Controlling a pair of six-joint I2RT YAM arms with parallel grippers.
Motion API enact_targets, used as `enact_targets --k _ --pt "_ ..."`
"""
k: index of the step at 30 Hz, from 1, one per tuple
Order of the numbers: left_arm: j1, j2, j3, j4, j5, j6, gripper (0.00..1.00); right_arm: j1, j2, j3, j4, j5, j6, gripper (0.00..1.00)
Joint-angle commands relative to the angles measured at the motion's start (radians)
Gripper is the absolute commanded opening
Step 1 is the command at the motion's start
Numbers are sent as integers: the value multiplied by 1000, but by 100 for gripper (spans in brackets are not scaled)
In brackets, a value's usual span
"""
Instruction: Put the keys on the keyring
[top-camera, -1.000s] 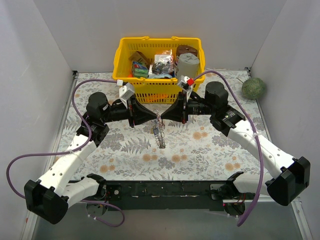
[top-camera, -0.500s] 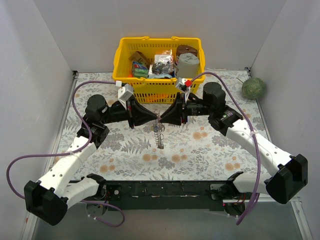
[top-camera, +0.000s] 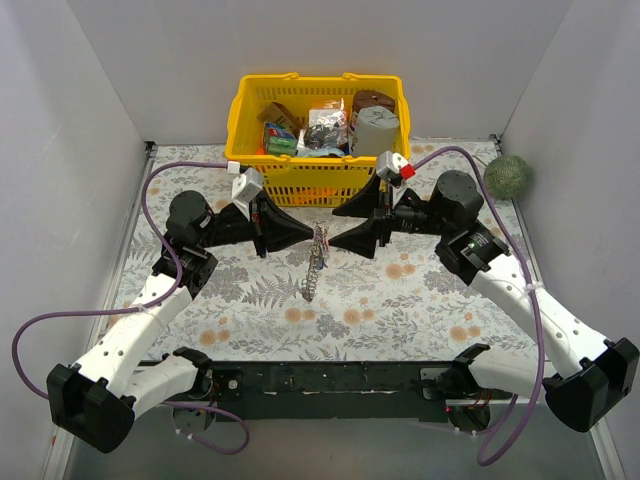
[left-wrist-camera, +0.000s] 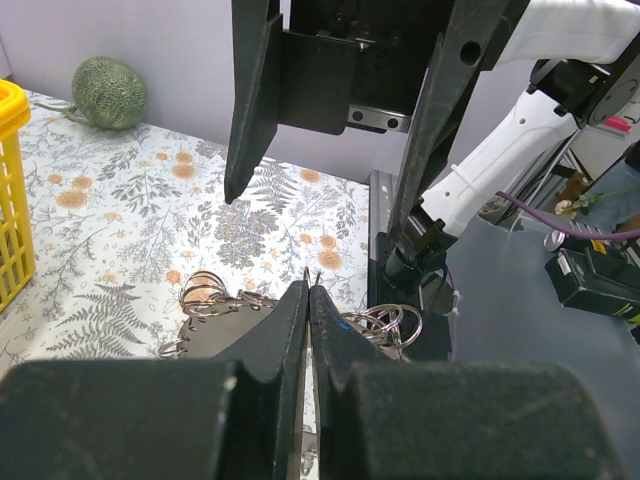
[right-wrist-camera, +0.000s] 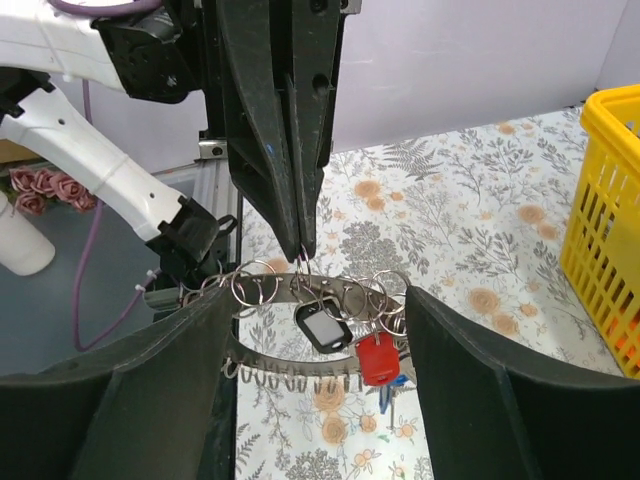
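Black left pincer (top-camera: 310, 232) clamped on keyring (top-camera: 315, 265) | right pincer (top-camera: 337, 230) apart | both level, facing

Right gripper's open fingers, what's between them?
The keyring, keys dangling from it, pinched by the shut left gripper; the right wrist view shows it best.

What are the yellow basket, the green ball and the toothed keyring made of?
Yellow slotted basket: likely moulded plastic, smooth, uniformly coloured lattice walls.
Round green ball: possibly woven fibre or twine, matte, ribbed surface; unsure.
Toothed silvery keyring: metal, shiny, glinting loops; its hanging black tag and red tag look plastic.
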Motion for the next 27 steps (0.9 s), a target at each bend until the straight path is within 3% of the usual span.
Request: enact_targets --k 1,12,19,27 --pt "-4 -20 8 61 14 -17 0 -3 24 22 108 -55 41 75" --pt "-4 -20 13 87 25 -39 0 -1 90 16 217 -124 128 46" --pt "-4 -19 10 97 22 -48 0 10 101 5 251 -136 160 36" --pt "-6 -19 6 110 19 -55 0 28 101 -16 268 -139 176 33"
